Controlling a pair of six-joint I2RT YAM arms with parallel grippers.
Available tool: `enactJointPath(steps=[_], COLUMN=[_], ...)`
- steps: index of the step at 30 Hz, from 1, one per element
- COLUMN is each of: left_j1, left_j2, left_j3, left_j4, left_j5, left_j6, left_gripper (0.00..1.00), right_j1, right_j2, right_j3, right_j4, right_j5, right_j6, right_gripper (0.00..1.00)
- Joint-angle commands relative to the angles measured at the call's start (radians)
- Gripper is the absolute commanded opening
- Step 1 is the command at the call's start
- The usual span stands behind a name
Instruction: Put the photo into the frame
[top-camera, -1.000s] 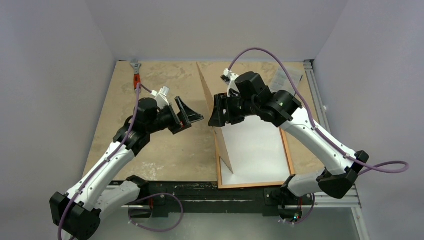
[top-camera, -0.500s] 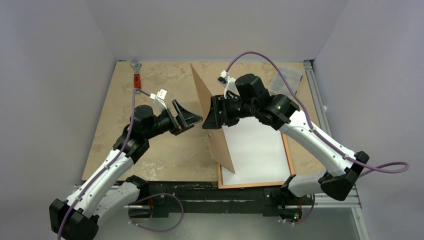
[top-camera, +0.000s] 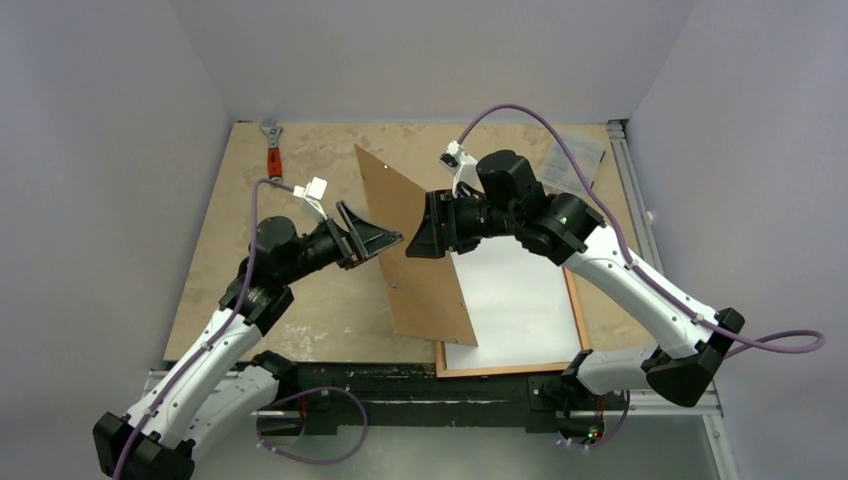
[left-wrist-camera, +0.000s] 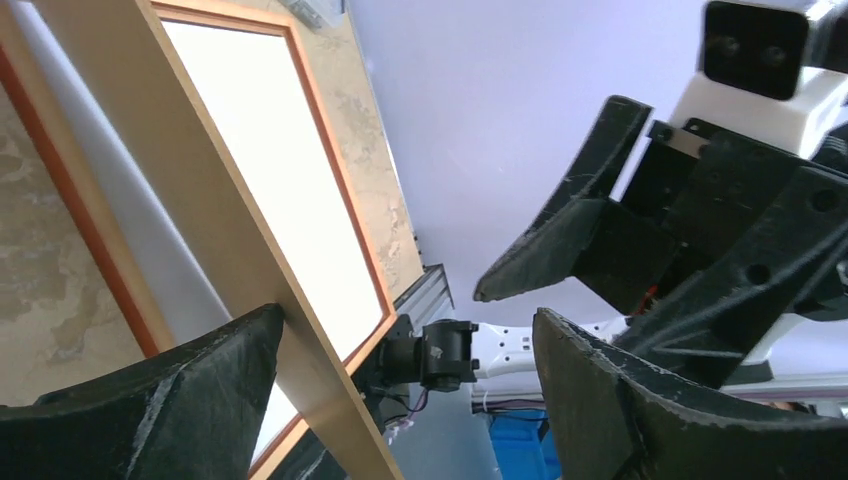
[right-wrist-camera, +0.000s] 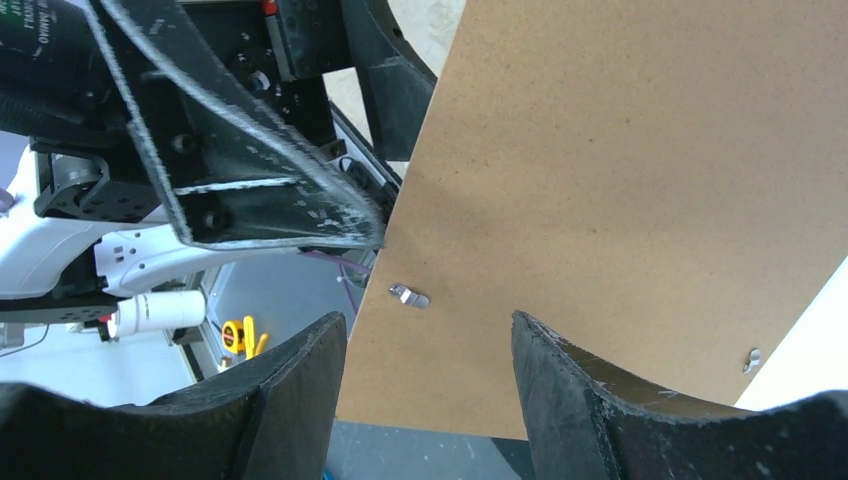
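Note:
The photo (top-camera: 415, 260) stands on its long edge beside the frame's left side and leans left, showing only its brown back with small metal tabs (right-wrist-camera: 408, 296). The thin orange-brown frame (top-camera: 577, 310) lies flat at the right, white inside. My right gripper (top-camera: 420, 232) is open, fingertips against the brown back (right-wrist-camera: 620, 180), with nothing between them (right-wrist-camera: 428, 325). My left gripper (top-camera: 390, 243) is open at the photo's raised left edge. In the left wrist view that edge (left-wrist-camera: 230, 230) runs between the open jaws (left-wrist-camera: 408, 318), close to the left finger.
A red-handled wrench (top-camera: 271, 150) lies at the back left. A clear plastic box (top-camera: 575, 158) sits at the back right beside the aluminium rail (top-camera: 630, 190). Grey walls close in on three sides. A yellow tape measure (right-wrist-camera: 245, 335) lies beyond the table.
The photo has tipped from nearly upright to leaning left. My right gripper followed it leftward; my left gripper rose a little and its jaws narrowed slightly.

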Motion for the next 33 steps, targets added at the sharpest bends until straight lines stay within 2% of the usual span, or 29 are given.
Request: enactJointPath(steps=[1, 6, 11, 14, 18, 23, 25, 28, 33], left_j1=[-0.003, -0.002, -0.003, -0.002, -0.003, -0.001, -0.001, 0.001, 0.005], left_j2=[0.045, 0.079, 0.070, 0.057, 0.025, -0.009, -0.012, -0.010, -0.033], left_j3=[0.023, 0.019, -0.024, -0.037, -0.050, -0.022, 0.001, 0.030, 0.039], left_j4=[-0.049, -0.200, -0.258, -0.290, -0.327, -0.380, -0.404, -0.419, -0.383], left_j5=[-0.018, -0.136, -0.222, -0.251, -0.282, -0.300, -0.295, -0.274, -0.224], left_j6=[0.032, 0.080, 0.090, 0.095, 0.103, 0.126, 0.142, 0.157, 0.152], left_gripper=[0.90, 0.68, 0.30, 0.19, 0.15, 0.00, 0.00, 0.00, 0.00], right_j1=[-0.002, -0.016, -0.063, -0.125, -0.222, -0.335, -0.434, -0.550, -0.673], right_j2=[-0.030, -0.038, -0.070, -0.089, -0.104, -0.095, -0.098, -0.096, -0.100], right_j3=[-0.002, -0.020, -0.096, -0.165, -0.261, -0.300, -0.342, -0.391, -0.463], right_j4=[0.041, 0.029, 0.056, 0.075, 0.077, -0.008, -0.004, 0.005, 0.024], right_j5=[0.001, 0.023, 0.011, -0.040, -0.059, 0.118, 0.131, 0.160, 0.299], right_j6=[0.011, 0.008, 0.007, 0.007, -0.023, -0.149, -0.167, -0.188, -0.190], right_gripper=[0.60, 0.60, 0.60, 0.60, 0.60, 0.63, 0.66, 0.75, 0.83])
